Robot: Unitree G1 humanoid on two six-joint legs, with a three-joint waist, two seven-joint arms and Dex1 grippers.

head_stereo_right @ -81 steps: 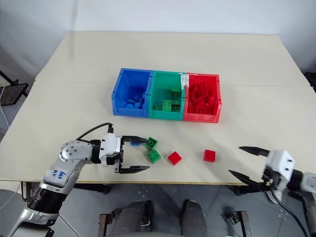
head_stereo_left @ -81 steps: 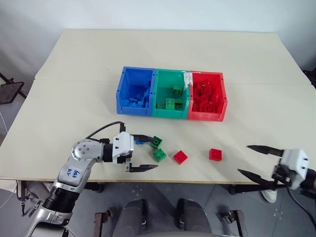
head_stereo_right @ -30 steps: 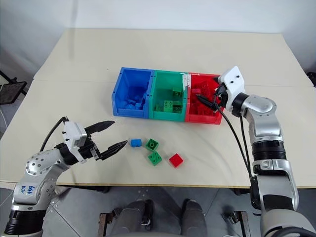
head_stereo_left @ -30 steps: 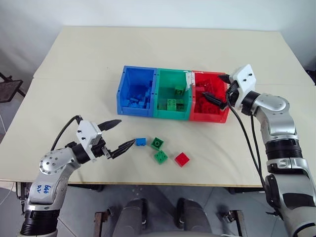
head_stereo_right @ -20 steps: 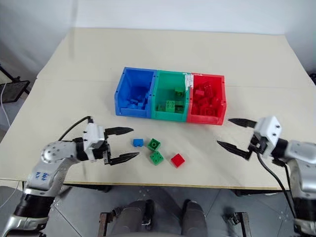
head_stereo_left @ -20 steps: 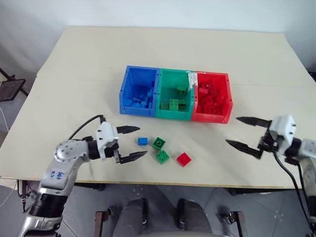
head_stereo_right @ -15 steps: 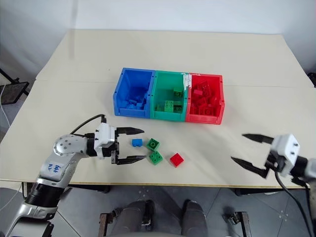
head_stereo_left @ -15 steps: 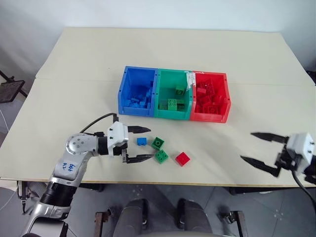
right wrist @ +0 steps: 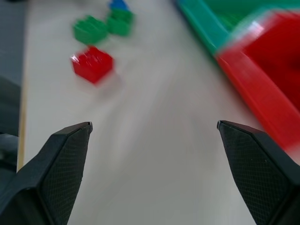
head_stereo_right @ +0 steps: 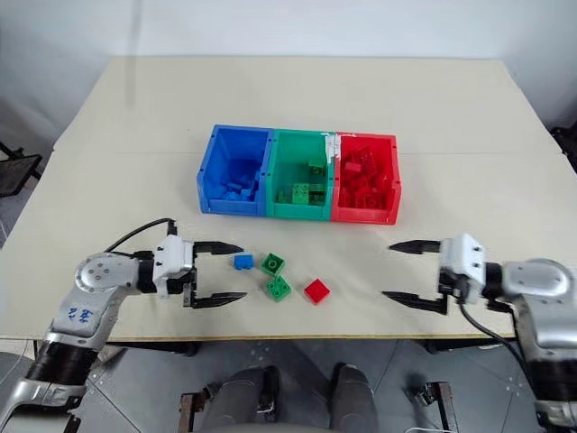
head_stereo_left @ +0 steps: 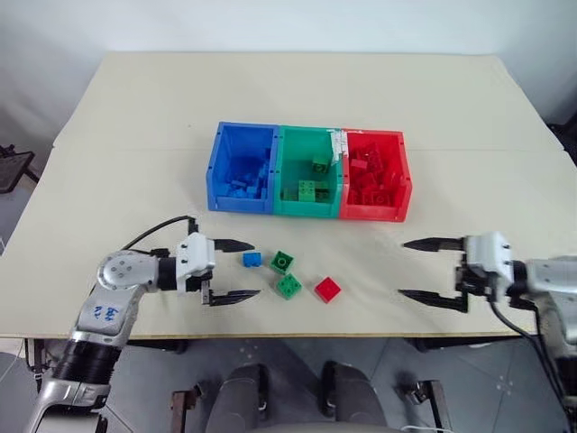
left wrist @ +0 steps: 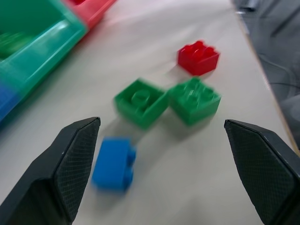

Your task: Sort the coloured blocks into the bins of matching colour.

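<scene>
Near the table's front edge lie a blue block (head_stereo_left: 251, 260), two green blocks (head_stereo_left: 282, 261) (head_stereo_left: 289, 285) and a red block (head_stereo_left: 328, 289). Behind them stand the joined bins: blue (head_stereo_left: 219, 172), green (head_stereo_left: 285, 171) and red (head_stereo_left: 402, 179), each holding several bricks of its own colour. My left gripper (head_stereo_left: 234, 270) is open just left of the blue block, pointing at it, with nothing between its fingers. At the front right my right gripper (head_stereo_left: 418, 269) is open and empty, pointing left toward the red block, well apart from it.
A white label (head_stereo_left: 340, 144) sits on the wall between the green and red bins. The table's front edge (head_stereo_left: 297, 336) runs close below the loose blocks. A black cable (head_stereo_left: 149, 234) loops from my left wrist.
My right gripper has drawn back from over the red bin to the table's front right and turned to point left, still empty. My left gripper has shifted right toward the blue block. The camera shifted slightly.
</scene>
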